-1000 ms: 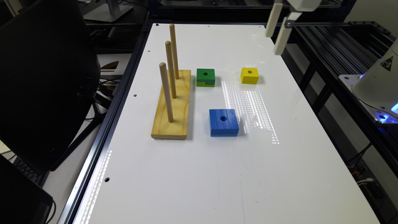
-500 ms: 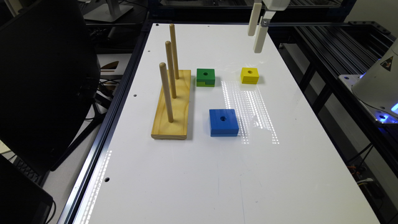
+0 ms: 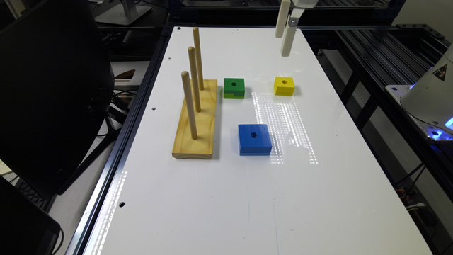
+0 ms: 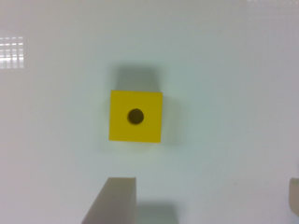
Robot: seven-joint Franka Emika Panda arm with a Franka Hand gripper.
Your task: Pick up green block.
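The green block (image 3: 234, 88) is small, dark green on top with a round centre hole and a lime-green lower band. It rests on the white table (image 3: 230, 198) just to the exterior view's right of the wooden peg base. My gripper (image 3: 283, 44) hangs high above the table's far part, well off to the exterior view's right of the green block. In the wrist view the gripper (image 4: 205, 183) is open, its fingers (image 4: 114, 200) wide apart with nothing between them, and the yellow block (image 4: 135, 116) lies on the table below.
A wooden base with three upright pegs (image 3: 196, 120) stands at the exterior view's left of the blocks. The yellow block (image 3: 284, 86) sits level with the green one, further right. A larger flat blue block (image 3: 254, 139) lies nearer the front. A dark frame edges the table.
The gripper has travelled toward the exterior view's left, from near the table's right edge to above the yellow block. The blocks have not moved.
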